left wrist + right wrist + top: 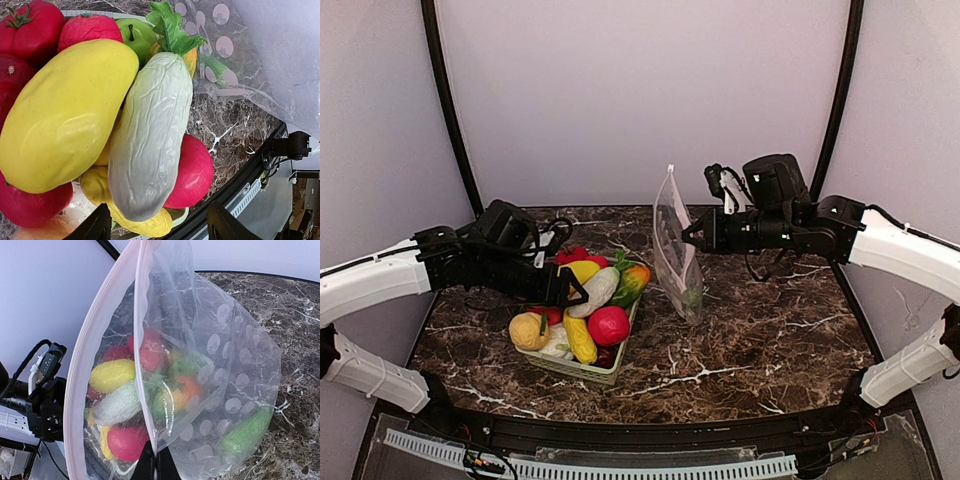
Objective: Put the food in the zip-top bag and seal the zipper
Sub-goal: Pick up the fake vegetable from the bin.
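Top external view: bag held up, food (pixel 608 325) heaped in the basket (pixel 582 370).
Right gripper (pixel 692 235) is pinched shut on the zip-top bag (pixel 672 245), which stands upright beside the basket; left gripper (pixel 574 290) gapes wide, straddling a pale vegetable (pixel 598 290).

The basket (pixel 575 369) (pale green) lies mostly hidden beneath the food (pixel 609 325).

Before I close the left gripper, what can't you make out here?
Slider: none shows along the zipper, right wrist view; it shows only at the bag's top corner, top external view.
Left gripper: fingers cut by the left wrist view's bottom edge; contact with the white vegetable unclear.
Green item in the zip-top bag: blurred by film; kind unclear.
Basket bottom layer: covered by the pieces on top, top view.
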### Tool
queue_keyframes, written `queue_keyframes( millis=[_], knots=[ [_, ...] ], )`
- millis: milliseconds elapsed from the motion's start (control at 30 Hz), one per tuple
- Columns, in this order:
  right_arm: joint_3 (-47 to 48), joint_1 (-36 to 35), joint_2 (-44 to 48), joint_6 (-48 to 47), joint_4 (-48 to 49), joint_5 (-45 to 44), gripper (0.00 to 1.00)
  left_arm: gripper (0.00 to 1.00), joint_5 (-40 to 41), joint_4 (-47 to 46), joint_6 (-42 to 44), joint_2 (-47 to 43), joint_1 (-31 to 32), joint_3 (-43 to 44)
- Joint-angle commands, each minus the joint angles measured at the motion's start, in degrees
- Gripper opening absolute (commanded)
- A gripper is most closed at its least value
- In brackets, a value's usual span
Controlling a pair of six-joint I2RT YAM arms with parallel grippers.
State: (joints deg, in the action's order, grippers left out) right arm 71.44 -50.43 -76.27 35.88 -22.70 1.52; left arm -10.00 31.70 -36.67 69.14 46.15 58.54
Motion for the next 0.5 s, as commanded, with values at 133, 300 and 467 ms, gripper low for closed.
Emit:
queue_keyframes(
  millis=[133,300,467],
  knots=[
    [-0.29,0.49,0.03,-0.43,1.27,0.32,0.00,0.65,0.03,-3.33,-2.50,-0.25,0.34,-4.10],
    [-0.68,0.51,0.45,-0.27,1.29,0.09,0.00,0.63,0.85,-4.76,-2.60,0.45,0.34,-4.43],
    [-0.78,0.51,0.52,-0.35,1.25,-0.02,0.00,0.60,1.28,-6.08,-2.44,0.91,0.34,-5.00]
  ],
)
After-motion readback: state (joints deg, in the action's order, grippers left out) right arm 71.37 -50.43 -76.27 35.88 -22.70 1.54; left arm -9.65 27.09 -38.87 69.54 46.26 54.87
